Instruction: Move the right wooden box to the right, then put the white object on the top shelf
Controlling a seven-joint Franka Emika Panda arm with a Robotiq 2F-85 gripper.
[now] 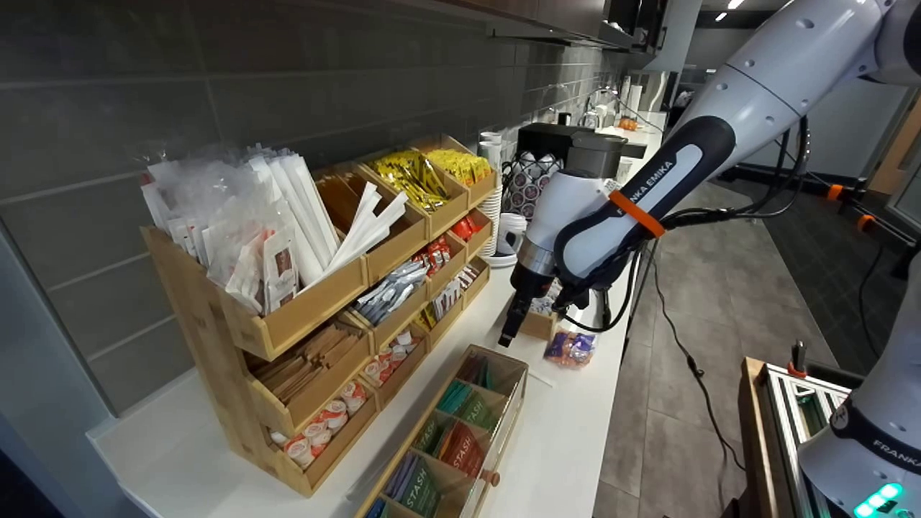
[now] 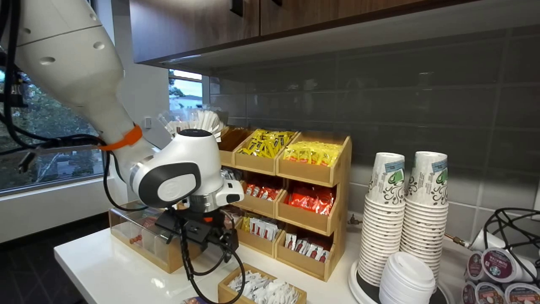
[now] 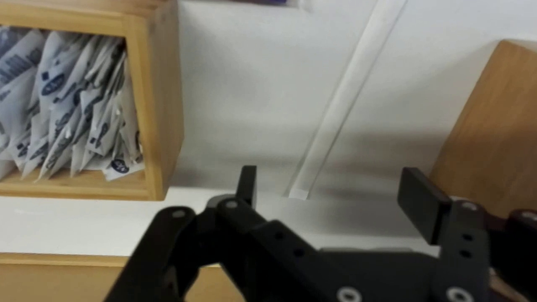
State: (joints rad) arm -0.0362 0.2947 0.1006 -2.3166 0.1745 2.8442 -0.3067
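Observation:
The right wooden box, small and low with white packets inside, stands on the counter; it shows in both exterior views [image 1: 537, 325] [image 2: 225, 289] and at the left of the wrist view [image 3: 165, 100]. The white object, a thin wrapped stick, lies flat on the counter between that box and the longer tray [image 3: 342, 109] [image 1: 540, 377]. The top shelf of the stepped rack [image 1: 327, 302] [image 2: 303, 172] holds white wrapped items and yellow packets. My gripper [image 3: 327, 182] [image 1: 506, 338] is open and empty above the counter, with the stick's near end showing between its fingers.
The longer compartmented tray [image 2: 171, 257] with tea packets stands right of the fingers in the wrist view [image 3: 495, 126]. A purple-orange snack bag [image 1: 570, 349] lies by the small box. Cup stacks [image 2: 382, 236] and lids [image 2: 407, 278] stand beyond the rack. A cabinet [image 2: 295, 25] overhangs.

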